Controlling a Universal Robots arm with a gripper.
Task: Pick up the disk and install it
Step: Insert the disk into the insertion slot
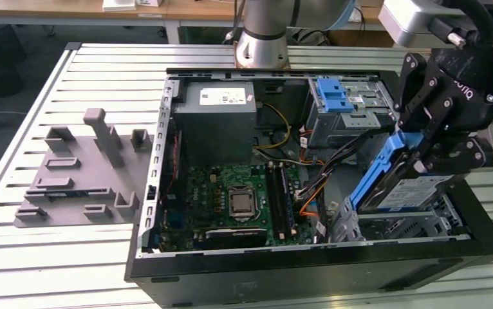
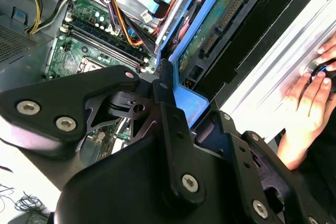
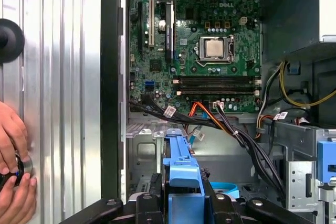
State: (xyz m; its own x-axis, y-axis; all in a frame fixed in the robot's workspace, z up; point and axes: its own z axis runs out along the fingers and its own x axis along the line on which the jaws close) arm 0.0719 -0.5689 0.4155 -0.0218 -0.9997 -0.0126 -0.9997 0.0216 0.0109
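Now | gripper (image 1: pixel 427 161) clamps tilted disk (image 1: pixel 405 193) | upper end hidden | lower end perhaps touching case (image 1: pixel 298 273)

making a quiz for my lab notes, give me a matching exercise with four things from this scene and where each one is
Things:
1. disk
2. grey box
3. grey block
4. hand

Places:
A. on the table, at the exterior view's left of the case
B. held tilted in the gripper above the case
C. on the table, around a small dark thing
D. inside the case, next to the green circuit board

Pairs: 1-B, 2-D, 3-A, 4-C
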